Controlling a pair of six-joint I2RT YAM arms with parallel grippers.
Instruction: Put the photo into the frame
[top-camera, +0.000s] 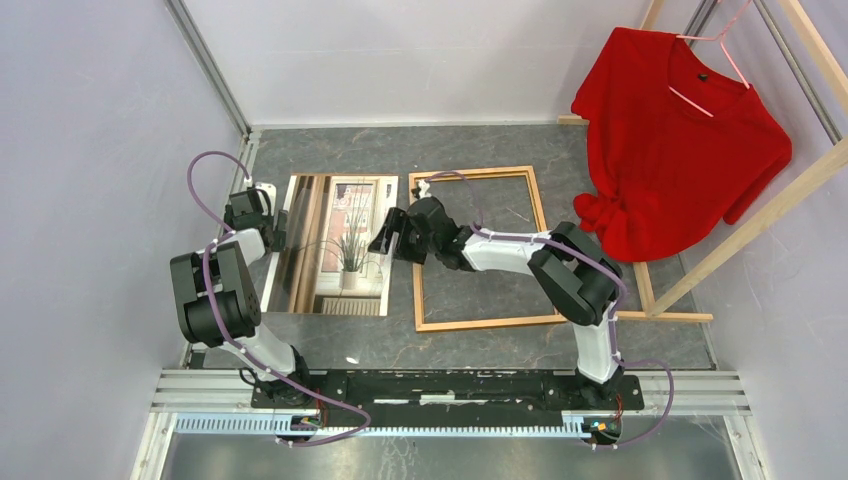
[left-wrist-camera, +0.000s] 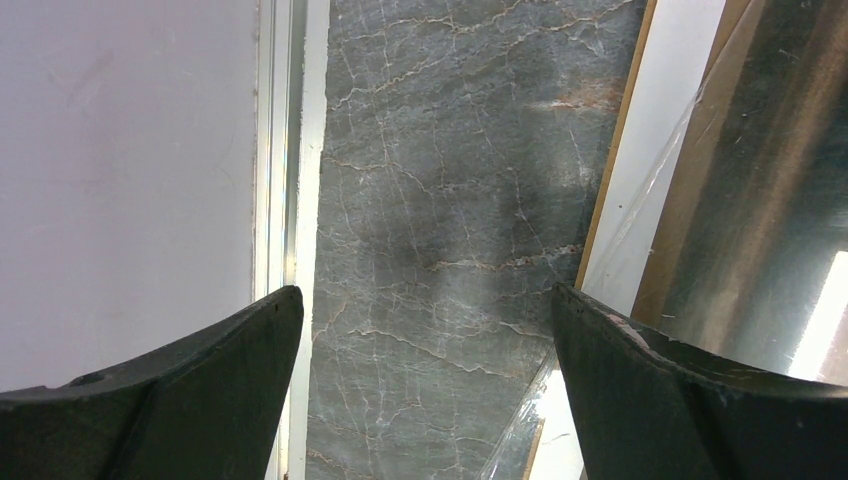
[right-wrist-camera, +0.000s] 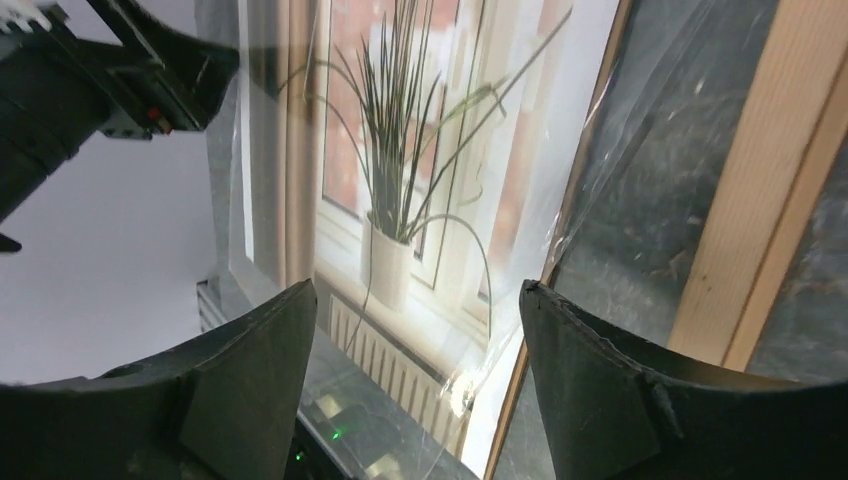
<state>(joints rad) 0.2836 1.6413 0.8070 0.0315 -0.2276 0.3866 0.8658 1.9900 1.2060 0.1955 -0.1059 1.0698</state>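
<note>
The photo (top-camera: 345, 245), a window scene with a spiky potted plant, lies flat on the table left of centre under a glossy clear sheet. A thin brown edge shows beneath it. The orange-brown frame (top-camera: 490, 322) lies flat just to its right, with bare table inside it. My left gripper (top-camera: 279, 228) is open at the photo's left edge; in its wrist view (left-wrist-camera: 428, 330) bare table lies between the fingers and the photo's white border (left-wrist-camera: 670, 120) is at the right. My right gripper (top-camera: 386, 238) is open over the photo's right edge (right-wrist-camera: 400, 200), with the frame rail (right-wrist-camera: 780, 180) beside it.
A red shirt (top-camera: 680, 140) hangs on a pink hanger from a pale wooden rack (top-camera: 760, 220) at the back right, and its base reaches close to the frame. White walls close in the left side and the back. A metal rail (top-camera: 450, 385) carries the arm bases.
</note>
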